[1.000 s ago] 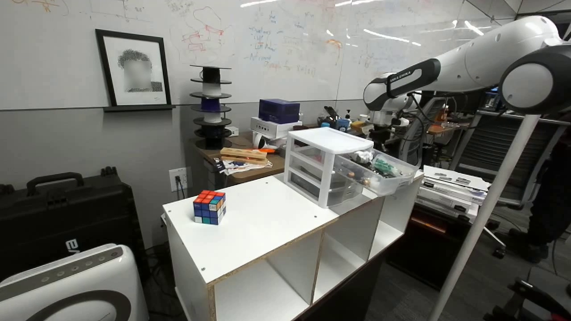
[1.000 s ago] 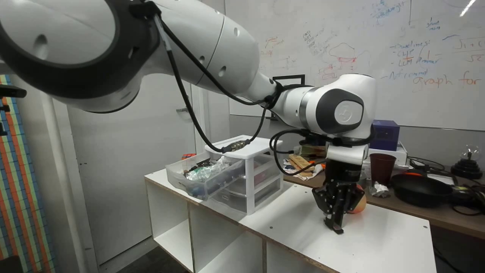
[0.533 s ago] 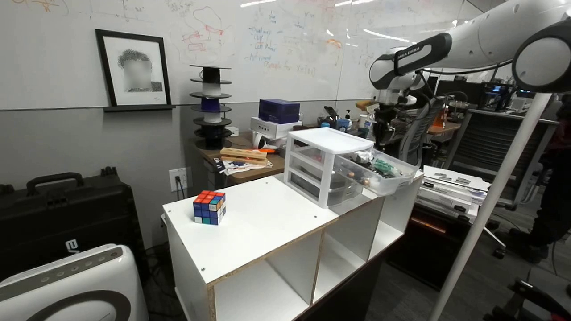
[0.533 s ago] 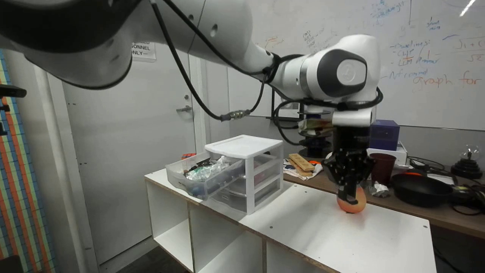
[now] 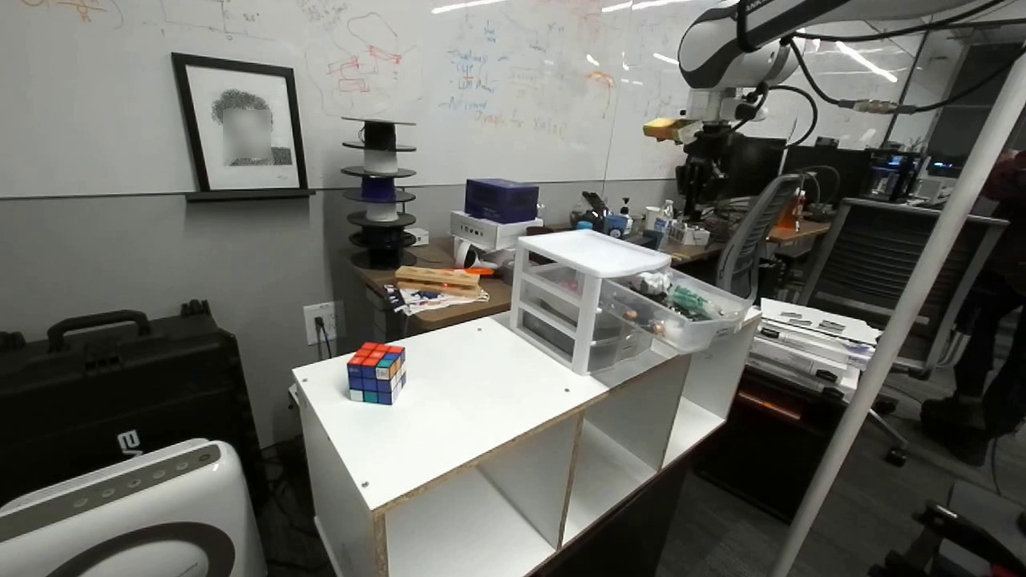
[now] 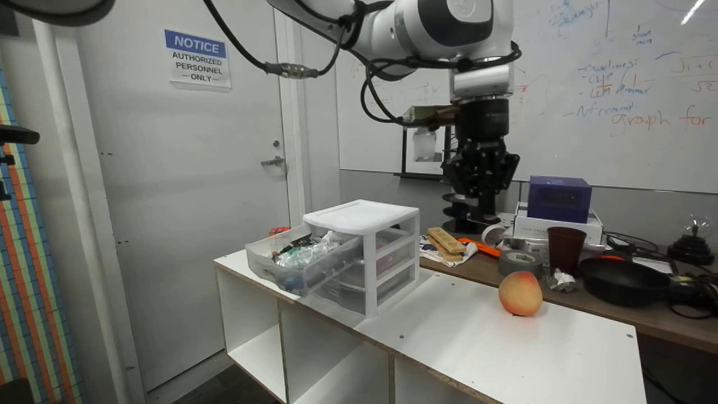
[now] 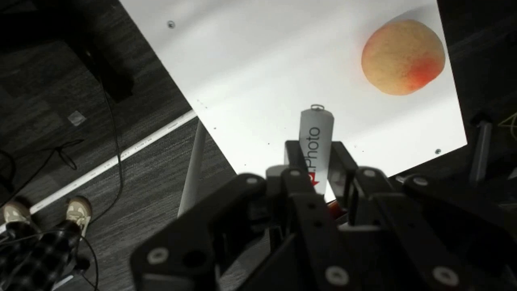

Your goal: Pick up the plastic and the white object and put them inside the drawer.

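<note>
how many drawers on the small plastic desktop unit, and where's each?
3, stacked: the top drawer is pulled out; the middle drawer and bottom drawer sit pushed in below it. The open one partly hides the middle one in an exterior view.

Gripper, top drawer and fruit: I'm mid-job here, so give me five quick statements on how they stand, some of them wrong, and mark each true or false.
1. The gripper is closed on the white object. True.
2. The top drawer is pulled out, with crumpled plastic in it. True.
3. The white object lies in the top drawer. False: it is in the gripper, outside the top drawer.
4. The fruit rests on the cabinet. True.
5. The gripper is touching the fruit. False: the two are apart.
</note>
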`<state>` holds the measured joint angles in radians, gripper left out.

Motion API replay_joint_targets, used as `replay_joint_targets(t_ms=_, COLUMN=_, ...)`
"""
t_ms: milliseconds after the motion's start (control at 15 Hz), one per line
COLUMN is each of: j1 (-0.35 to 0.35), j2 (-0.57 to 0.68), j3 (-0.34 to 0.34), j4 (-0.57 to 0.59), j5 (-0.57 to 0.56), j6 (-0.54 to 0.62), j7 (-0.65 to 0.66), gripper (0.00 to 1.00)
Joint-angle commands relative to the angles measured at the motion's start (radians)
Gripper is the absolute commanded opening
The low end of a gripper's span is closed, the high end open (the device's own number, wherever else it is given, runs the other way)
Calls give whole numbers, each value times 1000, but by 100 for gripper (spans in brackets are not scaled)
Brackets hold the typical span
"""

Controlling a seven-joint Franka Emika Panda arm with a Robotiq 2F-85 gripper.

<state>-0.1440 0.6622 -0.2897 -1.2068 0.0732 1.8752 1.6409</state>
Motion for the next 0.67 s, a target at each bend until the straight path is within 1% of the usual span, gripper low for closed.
replay_joint_targets(t_ms=0, j1=72, j2=-182, j3=5, j4=-242, j5=-79, j6=40, j7=-108, gripper=5)
replay_joint_targets(t_ms=67, j1=90, j2=-214, j3=7, j4=-289, j5=-101, j6=48, j7=-135, gripper=5)
replay_joint_targets(t_ms=133, j1=87, j2=-246, j3=35, j4=-330, j5=-137, j6=51, j7=-156, gripper=5)
replay_joint_targets(t_ms=333, j1=126, j2=-343, j3=64, j4=-474, j5=-223, j6=83, j7=-217, gripper=5)
replay_joint_targets(t_ms=600, j1=163, j2=-469, j3=121, j4=-677, j5=-316, j6=147, j7=-290, gripper=5)
